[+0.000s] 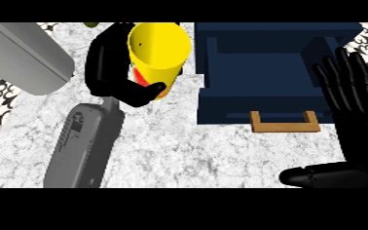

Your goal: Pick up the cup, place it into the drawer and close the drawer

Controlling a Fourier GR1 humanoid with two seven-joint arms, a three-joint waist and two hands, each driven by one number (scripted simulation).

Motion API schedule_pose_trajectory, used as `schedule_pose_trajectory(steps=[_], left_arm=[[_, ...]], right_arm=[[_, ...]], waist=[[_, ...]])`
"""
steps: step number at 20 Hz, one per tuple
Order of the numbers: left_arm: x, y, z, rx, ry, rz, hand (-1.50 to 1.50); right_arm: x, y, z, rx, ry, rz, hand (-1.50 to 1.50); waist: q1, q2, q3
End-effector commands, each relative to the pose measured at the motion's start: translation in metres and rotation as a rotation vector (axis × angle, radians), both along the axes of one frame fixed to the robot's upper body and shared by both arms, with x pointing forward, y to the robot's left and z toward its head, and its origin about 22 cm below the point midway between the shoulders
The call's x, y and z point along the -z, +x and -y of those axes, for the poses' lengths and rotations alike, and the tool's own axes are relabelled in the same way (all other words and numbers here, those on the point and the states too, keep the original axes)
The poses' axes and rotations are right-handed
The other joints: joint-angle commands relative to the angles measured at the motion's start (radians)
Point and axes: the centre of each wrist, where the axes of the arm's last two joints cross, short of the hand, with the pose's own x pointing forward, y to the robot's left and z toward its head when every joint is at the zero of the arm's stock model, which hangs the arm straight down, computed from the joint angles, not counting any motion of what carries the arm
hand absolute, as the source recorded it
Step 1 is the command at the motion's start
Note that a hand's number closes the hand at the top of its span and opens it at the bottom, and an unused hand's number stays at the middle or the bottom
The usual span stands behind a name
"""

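**Yellow cup held in the left hand, beside the open drawer**

The left hand (pixel 119 78) is curled round the yellow cup (pixel 161 44), fingers behind its wall and thumb across its lower front, so that the cup is kept upright, mouth up; whether it is lifted clear of the bench (pixel 201 156) cannot be told. Just right of this hand the dark blue drawer (pixel 223 112) is pulled out, its cavity exposed to receive the cup, with its wooden handle (pixel 284 123) at the near front for closing. Farther right, the right hand (pixel 348 107) is rested open, fingers up. A grey block (pixel 28 58) is seen to the left.
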Motion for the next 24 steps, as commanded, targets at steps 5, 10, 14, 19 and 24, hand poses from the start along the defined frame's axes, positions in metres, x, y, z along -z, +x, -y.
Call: schedule_pose_trajectory(steps=[5,10,14,19,24], left_arm=[[-0.057,0.022,0.042,-0.031,0.092,0.013,1.50],[-0.064,0.039,0.070,-0.009,0.109,-0.018,1.50],[-0.070,0.052,0.095,-0.014,0.158,-0.054,1.50],[-0.051,0.060,0.093,-0.026,0.172,-0.085,1.50],[-0.048,0.070,0.110,-0.019,0.197,-0.120,1.50]], right_arm=[[0.003,-0.011,0.000,-0.015,-0.012,-0.009,-1.50],[0.000,0.007,0.003,0.004,-0.004,-0.016,-1.50],[-0.008,-0.006,0.005,-0.004,0.000,0.000,-1.50],[0.011,-0.004,0.027,-0.020,-0.011,-0.028,-1.50],[-0.003,0.018,0.033,-0.005,-0.009,-0.019,-1.50]], waist=[[-0.004,0.000,0.000],[-0.006,0.002,0.000],[-0.023,0.004,0.000],[-0.014,0.003,0.000],[-0.020,0.006,0.000]])
